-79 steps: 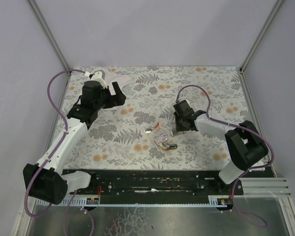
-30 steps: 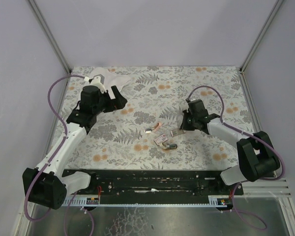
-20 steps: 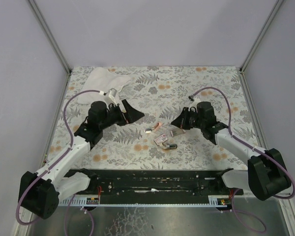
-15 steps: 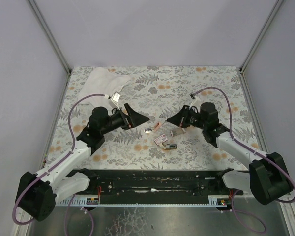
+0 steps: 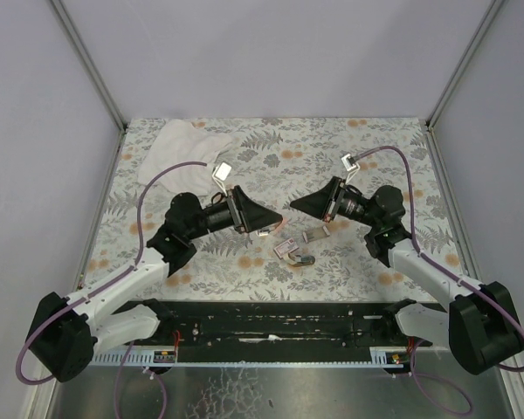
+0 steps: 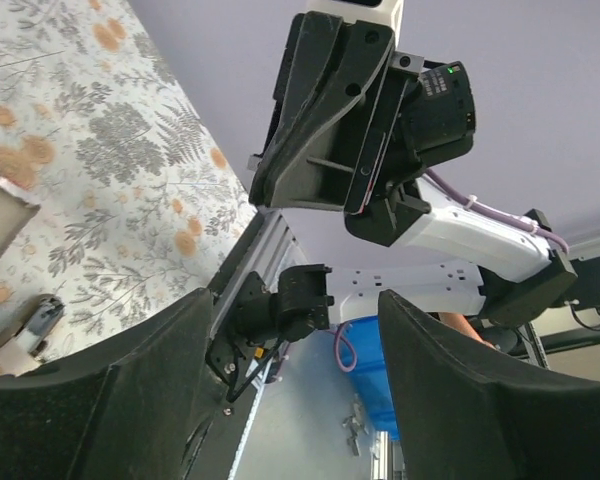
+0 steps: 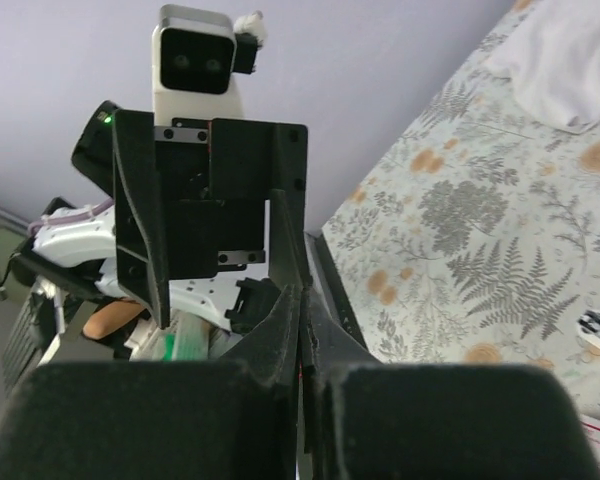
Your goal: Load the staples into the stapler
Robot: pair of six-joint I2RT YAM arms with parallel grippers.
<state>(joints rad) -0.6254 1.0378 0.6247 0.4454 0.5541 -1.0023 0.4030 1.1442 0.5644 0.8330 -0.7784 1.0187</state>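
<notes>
The red staples box (image 5: 286,249) with its pale label lies mid-table, and a grey open tray (image 5: 316,236) sits just right of it. The small stapler (image 5: 306,260), tan with silver parts, lies beside them and shows low left in the left wrist view as the stapler (image 6: 32,328). My left gripper (image 5: 269,216) hangs above the table, pointing right, open with nothing between its fingers (image 6: 130,400). My right gripper (image 5: 302,205) faces it from the right, shut; whether a thin strip sits between its fingertips I cannot tell. The two grippers' tips are close together, above the objects.
A white cloth (image 5: 188,144) lies crumpled at the back left corner. A small silver piece (image 5: 264,232) rests under the left gripper. Grey walls with metal posts close in the table on three sides. The black base rail (image 5: 271,323) runs along the near edge.
Both arms swung in from the sides and lifted, so the grippers now face each other over the middle. The left jaws have narrowed somewhat. The objects on the table stayed put.
</notes>
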